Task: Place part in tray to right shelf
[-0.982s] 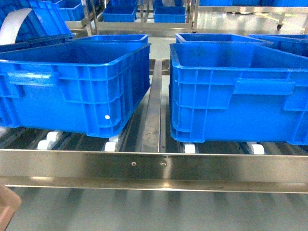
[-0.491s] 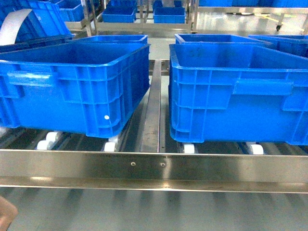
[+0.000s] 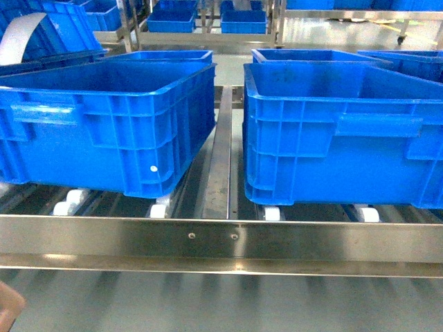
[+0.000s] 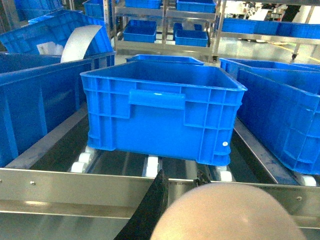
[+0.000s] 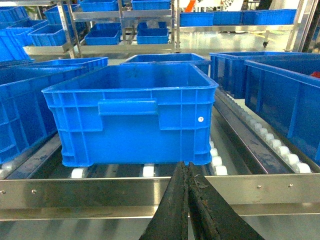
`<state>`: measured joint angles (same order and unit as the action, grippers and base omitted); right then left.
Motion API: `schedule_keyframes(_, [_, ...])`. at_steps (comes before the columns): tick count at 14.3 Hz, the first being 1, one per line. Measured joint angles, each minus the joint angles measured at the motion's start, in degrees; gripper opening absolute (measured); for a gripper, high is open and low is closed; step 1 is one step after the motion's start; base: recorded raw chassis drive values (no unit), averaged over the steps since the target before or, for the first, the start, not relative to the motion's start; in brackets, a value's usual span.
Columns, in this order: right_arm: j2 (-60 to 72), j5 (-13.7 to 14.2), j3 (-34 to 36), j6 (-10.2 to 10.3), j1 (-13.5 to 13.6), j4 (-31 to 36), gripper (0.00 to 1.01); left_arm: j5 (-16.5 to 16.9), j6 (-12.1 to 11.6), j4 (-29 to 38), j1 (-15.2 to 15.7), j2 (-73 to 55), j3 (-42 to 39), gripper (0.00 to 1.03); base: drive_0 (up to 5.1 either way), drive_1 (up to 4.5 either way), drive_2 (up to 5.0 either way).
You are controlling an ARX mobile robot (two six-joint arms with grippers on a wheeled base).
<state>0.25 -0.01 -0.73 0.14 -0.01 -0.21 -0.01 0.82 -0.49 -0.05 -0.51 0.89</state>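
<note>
Two big blue crates [image 3: 111, 124] sit side by side on the shelf [image 3: 221, 238], just behind its front rail, resting on white rollers [image 3: 159, 209], w/ a steel divider [image 3: 220, 159] between them. Right gripper [image 5: 187, 200]: its dark fingers meet along their length, nothing between them, so shut & empty. Left gripper [image 4: 165, 210]: only one dark finger shows beside a rounded beige shape [image 4: 230, 215] that fills the bottom edge of the left wrist view, prob. the part; it's prob. clamped, the pincer open just a little. A beige sliver also sits at the bottom-left corner of the head view. The part is visible in the left wrist view, presumably held in the left gripper, unconfirmed.

Risks: the part could catch the crate's rim on the way in; a partly seen part can't be fully checked before placing.
</note>
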Motion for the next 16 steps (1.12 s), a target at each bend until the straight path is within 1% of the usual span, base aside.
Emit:
schedule_keyframes(10, [0.0,0.0,0.0,0.0,0.0,0.0,0.02,0.0,0.0,0.0,0.0,0.0,0.0,0.12,0.0,0.00,0.0])
schedule_keyframes(11, [0.0,0.0,0.0,0.0,0.0,0.0,0.05,0.0,0.0,0.0,0.0,0.0,0.0,0.12,0.0,0.00,0.0])
schedule_keyframes(16, [0.0,0.0,0.0,0.0,0.0,0.0,0.70,0.0,0.0,0.0,0.0,0.0,0.0,0.12,0.0,0.00,0.0])
